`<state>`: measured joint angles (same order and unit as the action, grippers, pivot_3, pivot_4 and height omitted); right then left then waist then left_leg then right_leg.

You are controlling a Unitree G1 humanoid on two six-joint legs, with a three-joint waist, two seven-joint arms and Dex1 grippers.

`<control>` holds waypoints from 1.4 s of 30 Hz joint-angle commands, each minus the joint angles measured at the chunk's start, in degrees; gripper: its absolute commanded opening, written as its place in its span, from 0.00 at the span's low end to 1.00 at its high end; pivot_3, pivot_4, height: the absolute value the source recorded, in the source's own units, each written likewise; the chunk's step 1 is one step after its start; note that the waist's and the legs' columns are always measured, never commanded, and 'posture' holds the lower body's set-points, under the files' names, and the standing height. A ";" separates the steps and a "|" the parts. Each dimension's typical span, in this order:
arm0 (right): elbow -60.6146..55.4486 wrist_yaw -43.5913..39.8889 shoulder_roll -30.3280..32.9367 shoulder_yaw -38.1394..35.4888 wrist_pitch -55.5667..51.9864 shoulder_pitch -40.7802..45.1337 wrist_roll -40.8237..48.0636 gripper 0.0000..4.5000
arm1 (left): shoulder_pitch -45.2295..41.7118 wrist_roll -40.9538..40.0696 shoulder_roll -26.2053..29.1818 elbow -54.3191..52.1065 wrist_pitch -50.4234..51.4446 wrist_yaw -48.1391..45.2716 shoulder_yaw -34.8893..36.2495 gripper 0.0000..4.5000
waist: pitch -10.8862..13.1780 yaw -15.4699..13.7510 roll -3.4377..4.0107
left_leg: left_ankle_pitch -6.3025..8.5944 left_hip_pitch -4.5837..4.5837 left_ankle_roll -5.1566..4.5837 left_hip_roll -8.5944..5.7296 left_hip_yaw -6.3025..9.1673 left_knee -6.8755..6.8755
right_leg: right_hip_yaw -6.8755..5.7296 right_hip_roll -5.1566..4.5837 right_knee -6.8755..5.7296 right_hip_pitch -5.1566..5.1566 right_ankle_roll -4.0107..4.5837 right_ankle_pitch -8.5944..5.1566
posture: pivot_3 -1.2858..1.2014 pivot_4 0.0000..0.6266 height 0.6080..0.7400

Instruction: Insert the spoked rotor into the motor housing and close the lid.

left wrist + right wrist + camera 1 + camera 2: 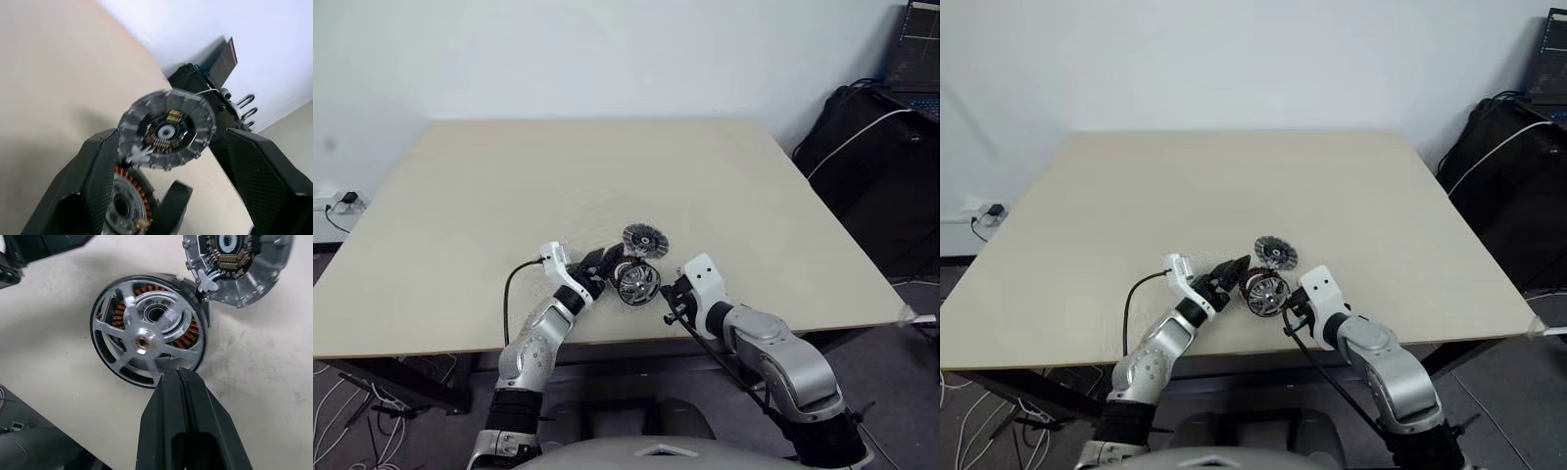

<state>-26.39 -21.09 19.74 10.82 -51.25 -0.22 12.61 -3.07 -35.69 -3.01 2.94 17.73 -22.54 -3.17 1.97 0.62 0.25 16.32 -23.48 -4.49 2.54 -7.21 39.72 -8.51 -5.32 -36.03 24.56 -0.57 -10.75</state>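
Silvery-white spoked rotor [142, 340], a flat metal disc with radial spokes and a small brass-coloured hub, sits in front of the mouth of the round dark motor housing [193, 340]; copper windings show behind the spokes. It looks a little off-centre and tilted, so not seated. The housing stands on the pale tabletop [607, 176] near its front edge.

Round grey metal lid [237, 262], segmented rim and dark centre showing, stands tilted, touching or just beside the housing on its far side, one small tab against the housing's rim.

Right gripper [180, 377]: black fingers pressed together, holding nothing, tips at the housing's near rim.

Left gripper [171, 191]: fingers spread wide, empty, level, looking past the housing at the lid beyond.

Judgement: the left gripper is the better placed for the lid, which lies ahead of it, tilted up.
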 commanded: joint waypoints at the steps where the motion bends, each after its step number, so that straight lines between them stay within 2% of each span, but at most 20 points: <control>1: -0.07 0.52 -0.91 -0.74 1.50 0.81 0.25 0.00 | 1.03 4.58 0.11 -4.53 -3.35 0.24 -1.70 0.81 | 0.00 0.00 0.00 | 0.00 0.00 0.00 0.01 0.00 0.00 | 0.00 0.00 -0.01 0.00 0.00 0.00 | 0.52 0.00 1.00; 10: -0.62 0.25 -2.76 1.08 1.42 2.19 0.37 0.00 | 5.37 6.35 -0.11 -8.22 -4.26 1.72 0.48 0.81 | 0.00 0.03 0.01 | 0.01 0.00 -0.01 0.03 0.01 0.00 | 0.00 0.00 -0.01 0.05 0.00 0.00 | 0.52 0.00 1.00; 15: -1.00 0.48 -4.64 3.04 1.48 4.48 0.36 0.00 | 8.30 10.50 1.10 -11.15 -7.94 3.49 1.05 0.81 | -0.01 0.01 0.03 | 0.01 0.02 -0.01 0.04 0.02 0.00 | -0.01 0.00 -0.01 0.07 0.00 0.00 | 0.52 0.00 1.00; 27: 5.19 1.10 -7.08 5.06 3.28 9.26 -1.03 0.00 | 15.40 15.52 3.61 -13.51 -11.37 4.90 1.23 0.81 | -0.03 -0.01 0.09 | 0.05 0.05 -0.01 0.02 0.04 0.01 | -0.05 -0.08 0.02 0.16 0.00 0.00 | 0.52 0.00 1.00; 42: 12.76 0.83 -7.32 4.86 6.21 12.71 -2.78 0.00 | 15.44 15.13 2.90 -13.25 -11.28 4.82 1.17 0.81 | -0.03 0.03 0.11 | 0.05 0.07 -0.01 0.03 0.03 0.00 | -0.06 -0.06 0.01 0.16 0.00 0.00 | 0.52 0.00 1.00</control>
<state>-13.30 -20.13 12.85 16.18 -46.45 10.80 10.00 13.26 -20.36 0.12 -7.74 7.24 -17.49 -1.70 1.93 0.65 0.37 16.37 -23.42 -4.50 2.57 -7.18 39.72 -8.57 -5.38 -36.02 24.72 -0.57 -10.76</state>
